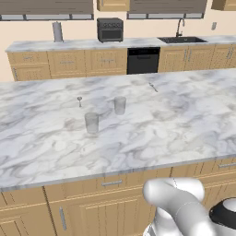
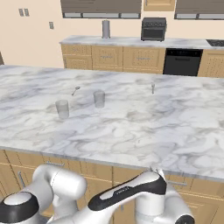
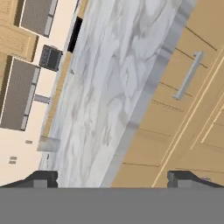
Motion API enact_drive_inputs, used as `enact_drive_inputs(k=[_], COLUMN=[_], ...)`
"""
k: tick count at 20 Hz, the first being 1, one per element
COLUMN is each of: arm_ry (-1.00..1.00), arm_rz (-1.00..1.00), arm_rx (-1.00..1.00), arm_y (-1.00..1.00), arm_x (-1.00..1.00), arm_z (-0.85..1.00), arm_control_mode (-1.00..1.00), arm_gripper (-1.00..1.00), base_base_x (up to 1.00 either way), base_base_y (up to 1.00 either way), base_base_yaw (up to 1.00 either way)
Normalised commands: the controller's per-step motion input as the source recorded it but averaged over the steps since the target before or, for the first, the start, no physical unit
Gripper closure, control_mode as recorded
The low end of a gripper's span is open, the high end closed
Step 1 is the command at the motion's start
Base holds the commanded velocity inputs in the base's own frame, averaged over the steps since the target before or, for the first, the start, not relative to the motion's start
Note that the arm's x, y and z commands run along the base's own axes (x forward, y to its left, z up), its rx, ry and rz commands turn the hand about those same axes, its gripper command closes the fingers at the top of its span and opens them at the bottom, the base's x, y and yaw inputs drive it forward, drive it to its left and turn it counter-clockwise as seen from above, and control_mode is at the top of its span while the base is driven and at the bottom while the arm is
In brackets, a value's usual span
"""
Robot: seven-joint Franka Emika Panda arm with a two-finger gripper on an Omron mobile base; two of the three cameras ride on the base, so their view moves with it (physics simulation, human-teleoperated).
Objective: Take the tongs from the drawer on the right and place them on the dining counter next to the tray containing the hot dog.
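No lettering can be read anywhere – the black oven (image 1: 143, 61) and the small dark toaster oven (image 1: 109, 30) on the far wall counter (image 1: 83, 44) carry none that resolves.

The dining counter (image 1: 138, 133) spreads wide across the middle, white marble veined grey. On it stand two clear glasses (image 1: 91, 122) (image 1: 120, 105) near each other left of centre, with a small spoon-like utensil (image 1: 79, 101) just beyond them to the left, and another thin utensil (image 1: 153, 86) lying farther right; what it is cannot be told.

The gripper (image 3: 112, 178) stands wide open with nothing between its fingertips (image 3: 41, 178), low beside the island's wood cabinet fronts, a silver bar handle (image 3: 188, 75) ahead of it.

The sink (image 1: 180, 39) sits far right.
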Motion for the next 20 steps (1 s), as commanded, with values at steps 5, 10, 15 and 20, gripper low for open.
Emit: enact_drive_inputs(k=[5, 10, 15, 20], arm_ry=[-0.15, -0.14, -0.07, -0.07], arm_rz=[-0.01, -0.02, -0.01, -0.01], arm_rx=[0.09, 0.07, 0.06, 0.07], arm_y=[-0.06, -0.03, -0.09, -0.16], arm_x=[-0.06, 0.00, 0.00, 0.00], arm_z=[-0.26, -0.25, -0.20, -0.30], arm_control_mode=[-1.00, -1.00, -1.00, -1.00], arm_gripper=[-1.00, -1.00, -1.00, -1.00], base_base_x=[0.00, 0.00, 0.00, 0.00], base_base_y=[0.00, 0.00, 0.00, 0.00], base_base_yaw=[0.00, 0.00, 0.00, 0.00])
